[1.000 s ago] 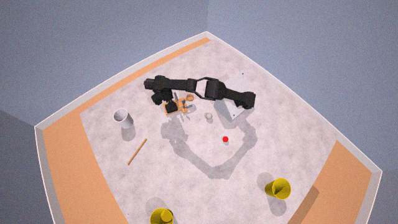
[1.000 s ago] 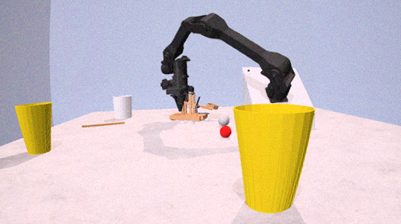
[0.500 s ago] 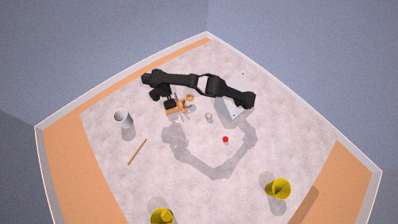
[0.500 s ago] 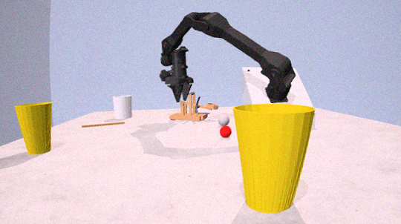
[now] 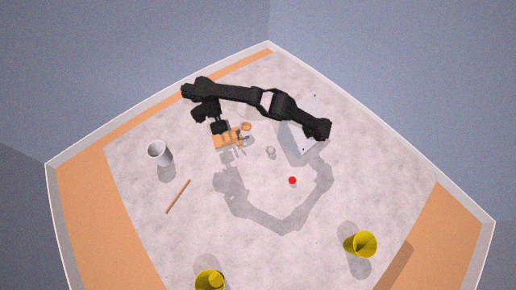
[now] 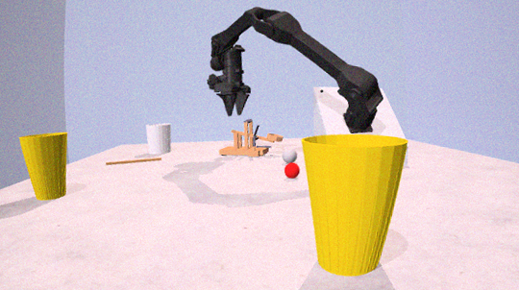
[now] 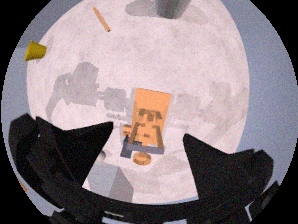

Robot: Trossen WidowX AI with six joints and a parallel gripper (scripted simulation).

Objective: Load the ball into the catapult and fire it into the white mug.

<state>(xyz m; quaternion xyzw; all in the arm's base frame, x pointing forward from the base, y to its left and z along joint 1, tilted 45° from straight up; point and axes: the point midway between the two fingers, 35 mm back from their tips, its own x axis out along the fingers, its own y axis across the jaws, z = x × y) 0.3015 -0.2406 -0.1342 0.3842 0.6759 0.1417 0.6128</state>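
Observation:
The orange catapult (image 5: 220, 141) (image 6: 239, 152) (image 7: 151, 99) stands on the table. Its throwing cup (image 5: 246, 126) (image 6: 275, 138) (image 7: 142, 159) looks empty, at the end away from the mug. The red ball (image 5: 293, 180) (image 6: 292, 171) and a pale grey ball (image 5: 271, 150) (image 6: 289, 156) lie on the table, on the cup's side of the catapult. The white mug (image 5: 163, 156) (image 6: 159, 139) stands upright beyond the catapult's base end; in the wrist view it is cut off at the top edge. My gripper (image 6: 234, 113) (image 7: 149, 131) is open and empty, pointing down above the catapult, clear of it.
A thin brown stick (image 5: 177, 196) (image 6: 133, 161) (image 7: 101, 19) lies near the mug. Two yellow cups stand farther off, one to the right (image 5: 364, 244) and one at the bottom (image 5: 209, 280) of the top view. A white slanted block (image 5: 303, 146) (image 6: 326, 109) stands by the arm's base.

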